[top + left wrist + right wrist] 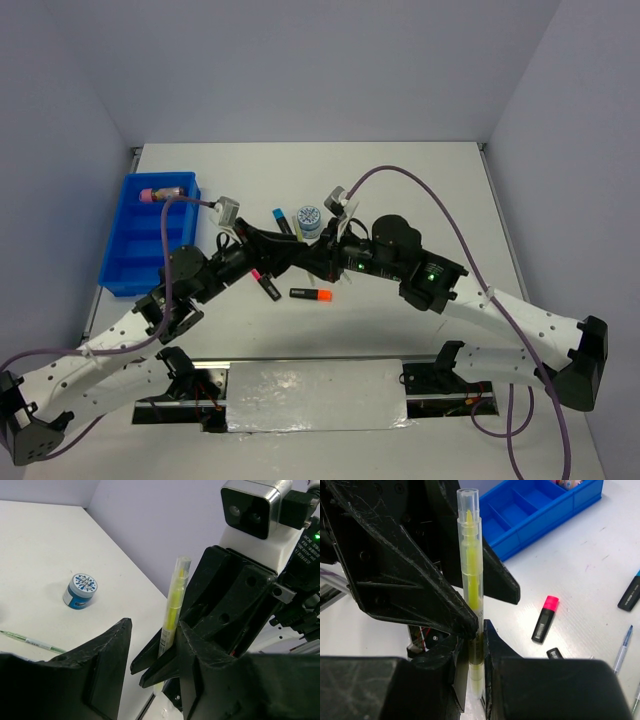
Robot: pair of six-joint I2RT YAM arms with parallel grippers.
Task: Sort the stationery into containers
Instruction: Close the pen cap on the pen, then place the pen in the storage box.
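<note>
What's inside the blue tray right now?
The blue tray holds one pink tube in its far end compartment. The other compartments that show look bare, but a cable crosses the tray and hides a strip beneath it.

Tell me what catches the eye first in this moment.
Both grippers meet at the centre: the right gripper is clamped on a yellow stick, the left gripper open around it. At the far left, the blue tray holds a pink tube in its far compartment.

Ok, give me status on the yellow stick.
Right gripper shut on yellow stick, upright. Left gripper open around it, not clamped. Left arm sits between stick and blue tray.
</note>
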